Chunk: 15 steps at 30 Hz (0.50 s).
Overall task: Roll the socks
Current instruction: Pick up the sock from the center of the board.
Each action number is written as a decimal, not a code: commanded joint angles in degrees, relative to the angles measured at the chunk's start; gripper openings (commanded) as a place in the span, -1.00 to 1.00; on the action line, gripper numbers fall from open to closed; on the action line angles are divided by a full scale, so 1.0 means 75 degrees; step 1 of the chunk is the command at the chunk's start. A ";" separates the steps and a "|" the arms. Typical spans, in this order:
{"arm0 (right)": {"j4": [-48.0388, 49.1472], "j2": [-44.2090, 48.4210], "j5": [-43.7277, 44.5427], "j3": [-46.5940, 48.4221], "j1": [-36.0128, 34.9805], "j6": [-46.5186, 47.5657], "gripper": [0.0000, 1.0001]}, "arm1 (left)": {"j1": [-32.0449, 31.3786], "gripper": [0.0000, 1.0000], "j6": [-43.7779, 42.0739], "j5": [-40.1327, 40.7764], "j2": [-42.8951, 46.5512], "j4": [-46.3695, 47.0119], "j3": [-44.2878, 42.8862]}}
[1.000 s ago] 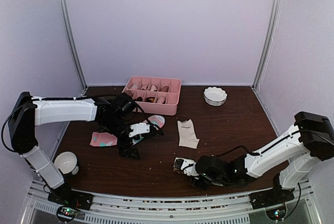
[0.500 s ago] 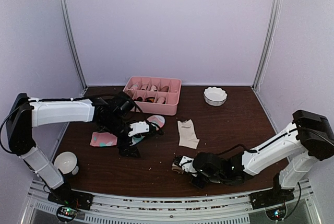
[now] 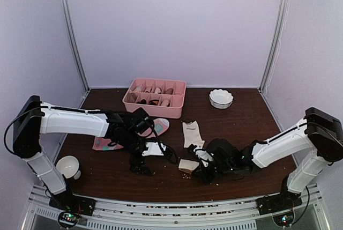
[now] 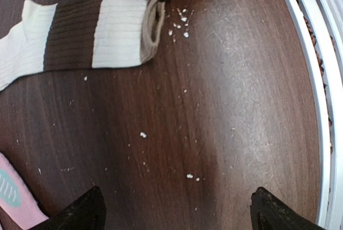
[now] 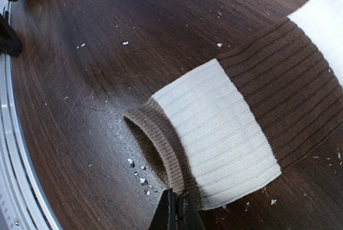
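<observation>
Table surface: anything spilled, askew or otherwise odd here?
Yes: small white crumbs lie scattered on the dark table, thickest beside the brown cuff end of the cream sock, with more specks strewn towards the near edge. They look like spilled debris, not part of the sock. Nothing looks damaged.

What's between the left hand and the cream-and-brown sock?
Left wrist view: only bare dark wooden table with white crumbs between left hand and cream ribbed sock with brown bands.

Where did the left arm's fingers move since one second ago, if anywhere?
Yes. The left fingers moved away from the pink tray, toward the near edge and rightward, closer to the cream sock.
</observation>
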<state>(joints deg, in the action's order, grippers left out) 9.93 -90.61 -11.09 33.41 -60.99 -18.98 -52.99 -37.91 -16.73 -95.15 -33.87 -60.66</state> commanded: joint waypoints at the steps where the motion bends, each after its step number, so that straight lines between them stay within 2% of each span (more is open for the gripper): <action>1: 0.0292 0.0004 -0.1512 -0.0170 0.0528 -0.1054 -1.00 | -0.0339 0.89 -0.0241 -0.0056 -0.0262 0.0972 -0.0198; 8: 0.0268 -0.0200 -0.2378 -0.0107 0.1011 -0.1452 -1.00 | -0.0417 0.64 0.0066 -0.0215 -0.0548 0.1814 -0.0345; 15: -0.0297 -0.0737 -0.2822 0.0389 0.1090 -0.1423 -1.00 | -0.0526 0.43 0.0206 -0.0412 -0.1185 0.1769 -0.0882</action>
<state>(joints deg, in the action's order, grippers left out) 10.61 -93.41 -28.84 34.37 -53.01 -28.80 -56.34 -37.54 -17.72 -101.06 -22.65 -64.18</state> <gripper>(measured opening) 0.010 0.744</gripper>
